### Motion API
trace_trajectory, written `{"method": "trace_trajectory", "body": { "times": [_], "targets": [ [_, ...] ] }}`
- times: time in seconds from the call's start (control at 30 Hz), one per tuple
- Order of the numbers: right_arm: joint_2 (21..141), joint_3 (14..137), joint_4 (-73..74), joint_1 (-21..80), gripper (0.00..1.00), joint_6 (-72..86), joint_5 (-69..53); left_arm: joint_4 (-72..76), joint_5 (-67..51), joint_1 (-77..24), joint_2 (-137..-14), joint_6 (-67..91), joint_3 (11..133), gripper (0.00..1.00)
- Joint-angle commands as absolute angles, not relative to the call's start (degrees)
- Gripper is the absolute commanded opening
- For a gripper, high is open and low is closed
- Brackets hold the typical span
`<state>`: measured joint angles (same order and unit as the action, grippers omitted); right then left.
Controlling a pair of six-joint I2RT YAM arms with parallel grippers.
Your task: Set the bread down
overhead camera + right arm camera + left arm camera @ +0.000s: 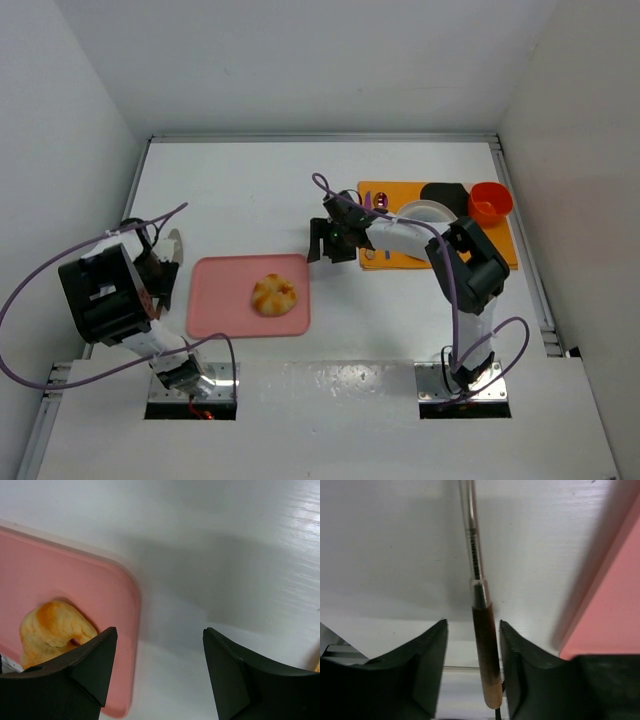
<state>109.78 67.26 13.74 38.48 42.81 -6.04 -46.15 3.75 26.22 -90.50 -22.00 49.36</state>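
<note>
The bread (273,295), a small round golden bun, lies on the pink board (225,290) and is partly in view in the right wrist view (50,630) behind the left finger. My right gripper (318,245) hangs open over bare table just right of the board's edge (127,630), nothing between its fingers (160,632). My left gripper (160,265) is left of the board. Its jaws (472,625) stand on either side of a utensil's wooden handle (485,645): a gap shows on the left, and the right finger is almost touching. The utensil's metal end (175,245) points away.
An orange mat (505,255) at the right carries a white plate (425,212), a black piece (445,193), a red cup (490,202) and a small purple item (378,203). White walls close in the table on three sides.
</note>
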Motion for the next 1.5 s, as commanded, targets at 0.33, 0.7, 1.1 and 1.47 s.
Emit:
{"method": "trace_trajectory", "body": {
  "times": [0.33,0.7,1.1,1.47],
  "targets": [
    [113.3,71.4,12.2,41.4,0.66,46.7,-5.6,-46.4,4.4,28.9,-89.5,-25.1,49.2,0.0],
    [115.4,69.8,12.6,42.2,0.41,50.9,-1.6,-52.1,5.8,26.2,-81.2,-39.4,61.2,0.0],
    [114.1,67.9,11.7,42.1,0.03,52.6,3.7,-59.5,9.7,-0.4,-65.8,-63.5,51.7,0.0],
    [111.0,65.8,10.8,42.3,0.01,52.1,5.6,-56.9,26.8,-7.7,-67.7,-66.9,48.1,0.0]
  ]
}}
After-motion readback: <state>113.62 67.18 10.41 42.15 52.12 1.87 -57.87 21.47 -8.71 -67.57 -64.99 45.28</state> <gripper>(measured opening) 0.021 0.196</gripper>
